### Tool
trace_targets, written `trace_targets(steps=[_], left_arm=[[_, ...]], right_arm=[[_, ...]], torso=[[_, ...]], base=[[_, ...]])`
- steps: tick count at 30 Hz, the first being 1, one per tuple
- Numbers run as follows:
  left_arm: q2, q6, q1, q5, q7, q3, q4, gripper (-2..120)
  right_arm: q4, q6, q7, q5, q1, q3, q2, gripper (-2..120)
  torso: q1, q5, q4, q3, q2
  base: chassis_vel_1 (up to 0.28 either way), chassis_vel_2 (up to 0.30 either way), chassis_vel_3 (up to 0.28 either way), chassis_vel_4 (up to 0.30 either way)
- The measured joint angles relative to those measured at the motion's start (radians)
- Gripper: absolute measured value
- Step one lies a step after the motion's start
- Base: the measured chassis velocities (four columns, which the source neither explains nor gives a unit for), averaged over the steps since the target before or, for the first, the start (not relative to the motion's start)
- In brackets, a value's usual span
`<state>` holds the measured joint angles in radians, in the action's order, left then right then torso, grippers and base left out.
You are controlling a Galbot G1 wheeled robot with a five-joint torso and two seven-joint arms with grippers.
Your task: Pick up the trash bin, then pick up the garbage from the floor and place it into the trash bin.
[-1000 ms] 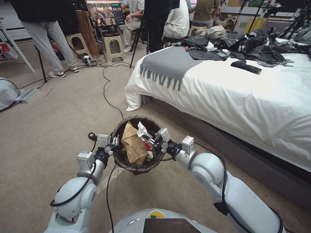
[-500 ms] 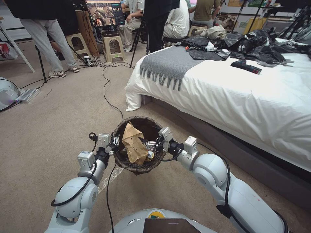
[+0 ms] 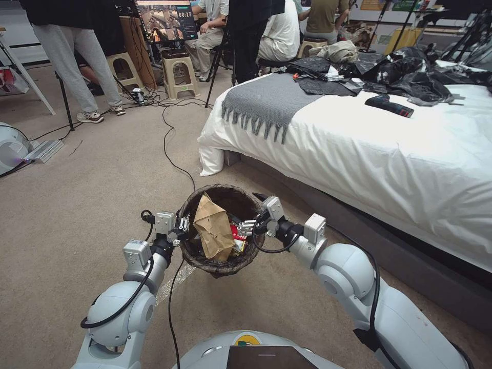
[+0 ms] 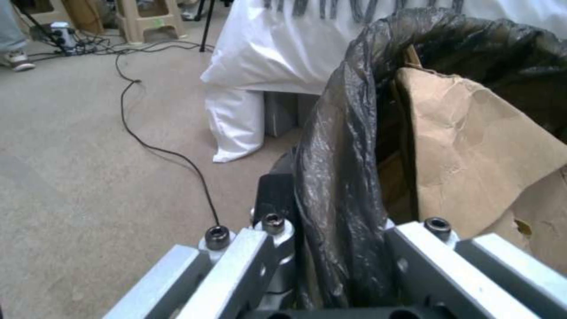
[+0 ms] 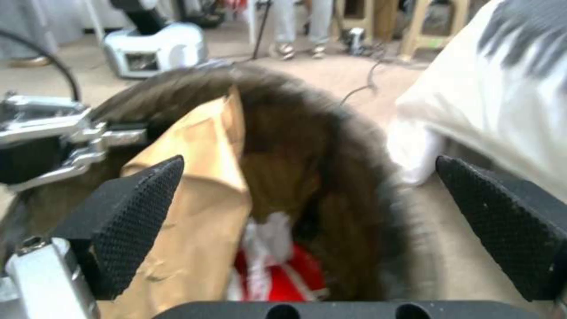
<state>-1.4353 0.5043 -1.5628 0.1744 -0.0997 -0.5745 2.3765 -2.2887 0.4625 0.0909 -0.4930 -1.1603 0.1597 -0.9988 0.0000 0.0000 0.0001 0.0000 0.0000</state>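
The trash bin [image 3: 221, 265], lined with a dark bag, hangs above the carpet in front of me. My left gripper [image 3: 183, 227] is shut on its near-left rim; the left wrist view shows the liner [image 4: 336, 177] pinched at my left gripper [image 4: 331, 235]. Garbage lies inside: a crumpled brown paper bag [image 3: 212, 230] [image 4: 484, 146] [image 5: 195, 186] and a red-and-white crushed cup [image 3: 237, 233] [image 5: 277, 270]. My right gripper [image 3: 251, 211] [image 5: 319, 199] stands open at the bin's right rim, nothing between its fingers [image 5: 136, 212].
A bed [image 3: 384, 154] with white sheets fills the right, with a grey blanket [image 3: 266, 100] and black plastic sheets [image 3: 410, 77] on it. The white bedding hangs down at its corner. A black cable [image 3: 171, 154] crosses the carpet. Stools, tripods and people stand at the back.
My right gripper let a white crumpled piece drop into the bin, opened, and drew back to the right rim. The left gripper and bin stayed put.
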Motion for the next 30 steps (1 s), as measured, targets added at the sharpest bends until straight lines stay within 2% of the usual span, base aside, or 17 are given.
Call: trace_targets(steps=[5,7,8,12,17,20,24,30], left_arm=[[0.000,0.000,-0.002,0.001,0.001,-0.004,-0.001,7],[0.000,-0.005,-0.003,0.001,0.001,-0.007,-0.004,7],[0.000,-0.005,-0.003,0.001,0.001,-0.007,-0.004,7],[0.002,-0.007,-0.003,0.004,0.001,-0.013,-0.006,7],[0.003,-0.006,-0.003,0.004,0.001,-0.012,-0.007,7],[0.004,-0.005,-0.003,0.005,0.001,-0.012,-0.009,7],[0.004,-0.003,-0.008,0.006,0.000,-0.013,-0.009,7],[0.002,-0.002,-0.022,0.006,-0.002,-0.015,-0.007,7]], right_arm=[[0.003,-0.092,-0.004,0.133,-0.064,0.063,-0.015,100],[0.020,-0.158,-0.005,0.221,-0.118,0.115,-0.052,100],[0.020,-0.158,-0.005,0.221,-0.118,0.115,-0.052,100],[0.057,-0.308,-0.037,0.349,-0.249,0.251,-0.196,100],[0.056,-0.373,-0.043,0.369,-0.327,0.337,-0.264,100],[0.044,-0.447,-0.045,0.383,-0.412,0.424,-0.322,100],[0.035,-0.509,-0.036,0.393,-0.487,0.474,-0.360,100],[0.034,-0.570,-0.034,0.407,-0.552,0.490,-0.395,100]], torso=[[0.000,-0.0001,0.0000,0.000,0.000],[0.000,-0.0002,-0.0001,0.000,0.000],[0.000,-0.0002,-0.0001,0.000,0.000],[0.000,0.0002,0.0000,0.000,0.000],[0.000,-0.0001,-0.0003,0.000,0.000],[0.000,-0.0001,-0.0001,0.000,0.000],[0.000,-0.0002,-0.0004,0.000,0.000],[0.000,-0.0001,0.0000,0.000,0.000]], base=[[0.000,0.000,0.000,0.000],[0.000,0.000,0.000,0.000],[0.000,0.000,0.000,0.000],[0.000,0.000,0.000,0.000],[0.000,0.000,0.000,0.000],[0.000,0.000,0.000,0.000],[0.000,0.000,0.000,0.000],[0.000,0.000,0.000,0.000]])
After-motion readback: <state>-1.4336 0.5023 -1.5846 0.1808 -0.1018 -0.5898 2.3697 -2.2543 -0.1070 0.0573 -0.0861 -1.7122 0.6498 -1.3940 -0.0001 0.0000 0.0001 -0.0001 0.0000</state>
